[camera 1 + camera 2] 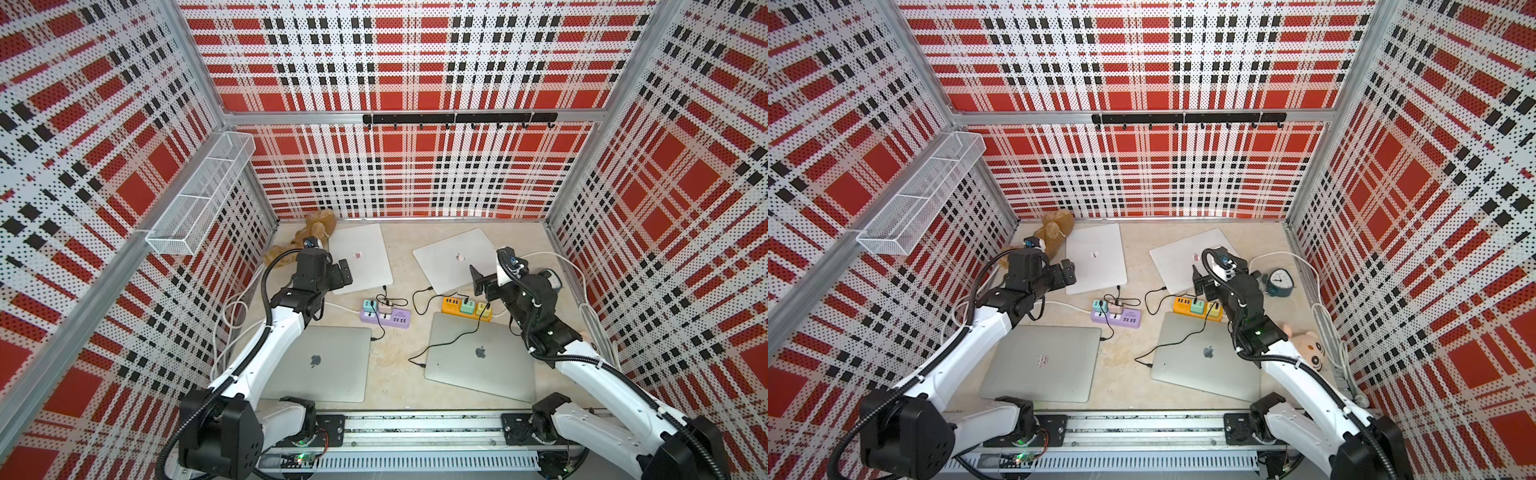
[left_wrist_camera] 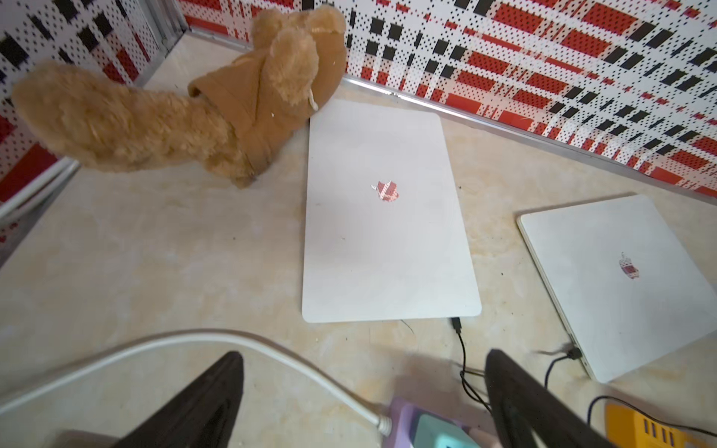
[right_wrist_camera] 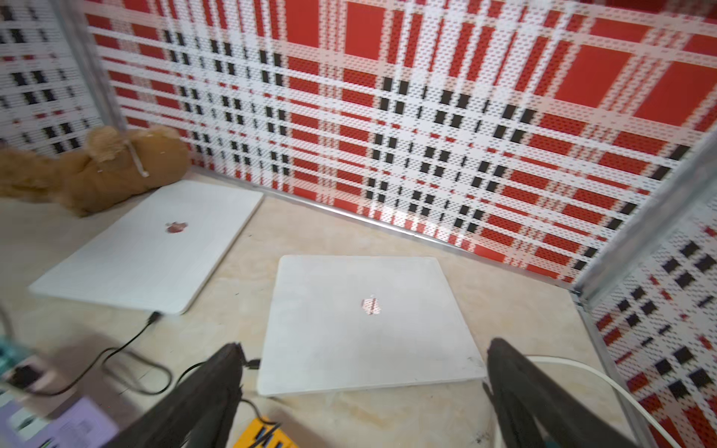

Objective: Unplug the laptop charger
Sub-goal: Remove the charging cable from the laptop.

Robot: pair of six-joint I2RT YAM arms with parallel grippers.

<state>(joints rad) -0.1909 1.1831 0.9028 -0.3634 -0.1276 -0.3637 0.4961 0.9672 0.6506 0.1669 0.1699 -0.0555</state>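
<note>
Where a beige counter [image 1: 399,245] forms the floor of a booth with red, black and white plaid walls, four closed laptops lie flat on it. Two are grey and lie near the arms' bases, the near left laptop [image 1: 332,361] and the near right laptop [image 1: 482,357]. Two are white and lie farther back, the far left laptop [image 1: 361,257] and the far right laptop [image 1: 453,257].

Two white-and-black arms reach in over the grey pair. The left fingers [image 1: 344,270] are spread wide and empty by the near corner of the far left laptop. The right fingers [image 1: 478,279] are likewise spread wide and empty over the near edge of the far right laptop.

A brown plush toy [image 1: 318,228] lies in the far left corner, against that laptop's corner.

Between the two rows sit a purple power strip [image 1: 386,319] and, near it on the right, an orange power strip [image 1: 451,307].

The laptop chargers are small pastel cubes plugged into these strips. A teal charger [image 1: 369,306] and a pink charger [image 1: 385,308] sit on the purple strip. A green charger [image 1: 467,306] and a yellow charger [image 1: 482,309] sit on the orange one.

Thin black cables [image 2: 461,345] run from the strips, one to each laptop's edge.
</note>
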